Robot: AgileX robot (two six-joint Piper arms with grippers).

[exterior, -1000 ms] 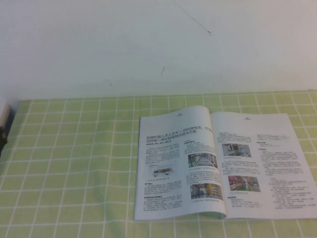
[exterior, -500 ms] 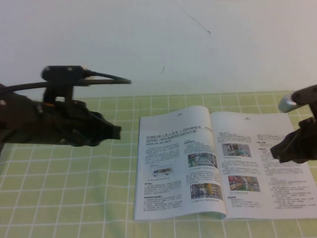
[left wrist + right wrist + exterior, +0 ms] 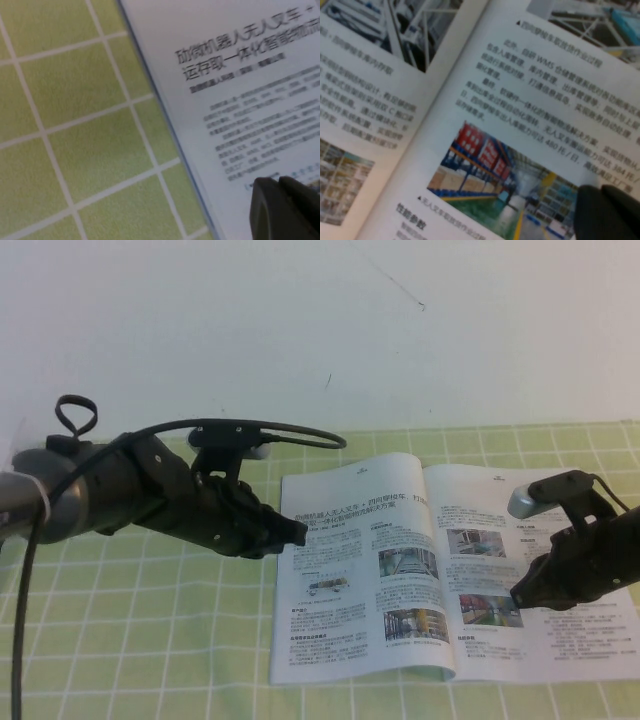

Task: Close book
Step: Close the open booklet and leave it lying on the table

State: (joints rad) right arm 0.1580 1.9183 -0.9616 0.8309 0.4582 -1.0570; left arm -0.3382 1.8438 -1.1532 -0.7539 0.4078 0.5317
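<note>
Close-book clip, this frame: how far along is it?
Done: nothing yet; the book lies open flat on the green checked cloth. In hand: the left gripper, shut, is at the left page's outer edge near its top; the right gripper, shut, is over the right page's lower photo. Remaining: lift one side and fold it across the spine.

We saw the book run off the right edge; the left gripper hid its left margin, the right gripper some right-page print.
</note>
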